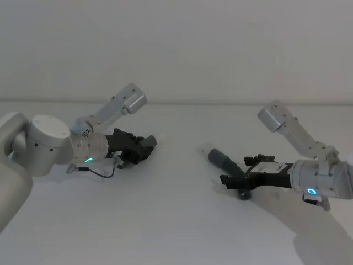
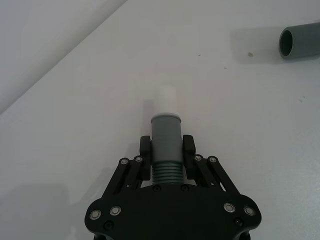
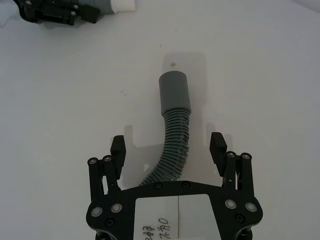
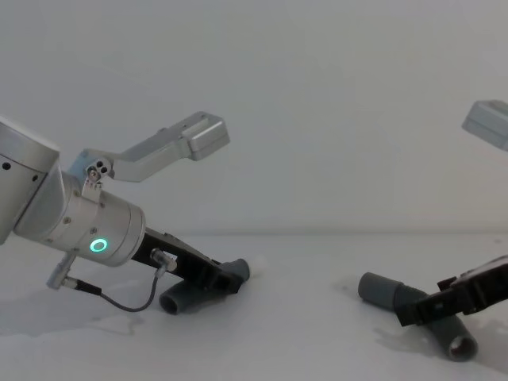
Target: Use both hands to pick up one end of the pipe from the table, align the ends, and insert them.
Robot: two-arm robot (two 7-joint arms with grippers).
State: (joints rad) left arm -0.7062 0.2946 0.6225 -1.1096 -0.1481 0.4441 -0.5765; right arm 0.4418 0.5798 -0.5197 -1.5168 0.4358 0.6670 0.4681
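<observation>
Ribbed hose (image 3: 174, 142) tail hidden beneath right gripper (image 3: 167, 144), seemingly curving.

Middle of the tabletop (image 1: 176, 165): bare white surface between the two hoses, wide enough to pass.
Left side: left gripper (image 2: 166, 150) clamped on the shorter hose (image 2: 166, 127) blocks it.
Right side: longer hose (image 3: 174, 95) lies between the spread fingers (image 3: 118, 147) of the right gripper (image 3: 168, 144), a gap on each side.
Near edge: bare.
Far edge: seemingly bare up to the wall (image 1: 176, 44).

The white table (image 1: 176, 232) bears a left hose piece (image 4: 179, 300) and, well apart, a right hose piece (image 1: 221, 158).
</observation>
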